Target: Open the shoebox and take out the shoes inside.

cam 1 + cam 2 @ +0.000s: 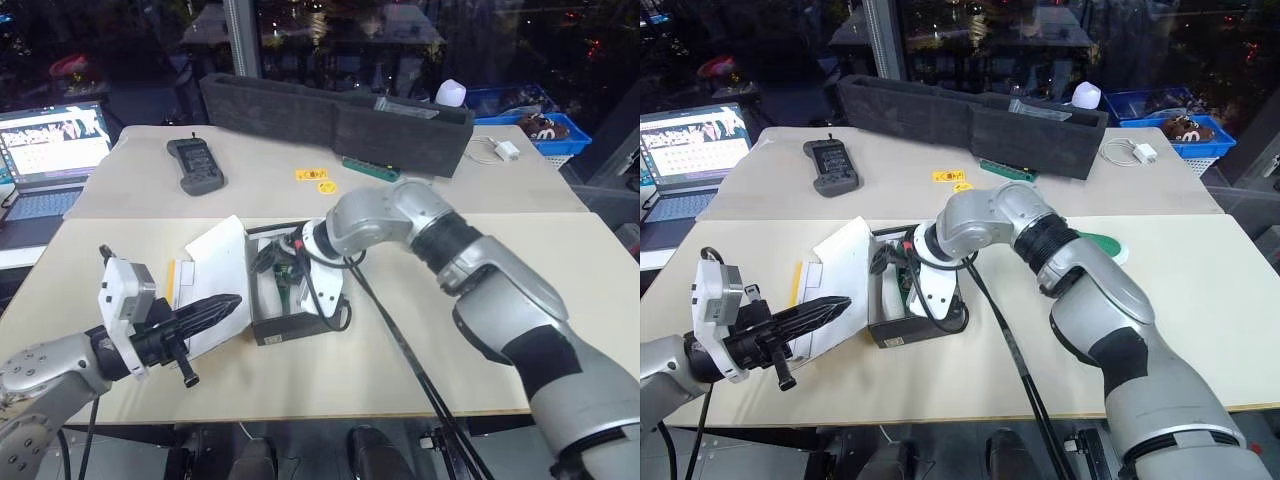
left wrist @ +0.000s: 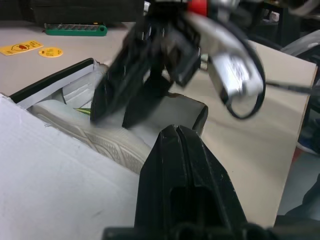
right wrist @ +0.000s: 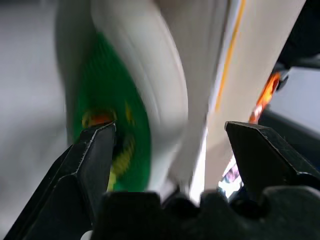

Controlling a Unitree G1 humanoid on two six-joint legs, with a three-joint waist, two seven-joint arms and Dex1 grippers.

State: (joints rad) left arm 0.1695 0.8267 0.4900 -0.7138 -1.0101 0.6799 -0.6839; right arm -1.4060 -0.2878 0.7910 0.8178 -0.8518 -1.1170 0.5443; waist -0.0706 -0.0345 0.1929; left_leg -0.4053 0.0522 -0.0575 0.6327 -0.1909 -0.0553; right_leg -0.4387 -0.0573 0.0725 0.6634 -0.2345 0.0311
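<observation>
The shoebox (image 1: 292,328) lies open at the middle of the near table, dark-sided. Its lid (image 1: 215,268) is folded out to the left, white inside up. My right gripper (image 1: 280,268) reaches down into the box. In the right wrist view it (image 3: 170,132) stands open, with a green shoe (image 3: 120,100) and its whitish sole between the fingers. The left wrist view shows that sole (image 2: 100,137) lying in the box. Another green shoe (image 1: 1102,246) lies on the table behind my right arm. My left gripper (image 1: 232,301) is shut and empty, hovering level over the lid's near edge.
A long black foam tray (image 1: 340,120) runs across the far table, with a handheld controller (image 1: 195,163) and yellow stickers (image 1: 315,178) in front of it. A laptop (image 1: 50,155) stands far left, and a blue basket (image 1: 545,125) and white charger (image 1: 500,150) far right.
</observation>
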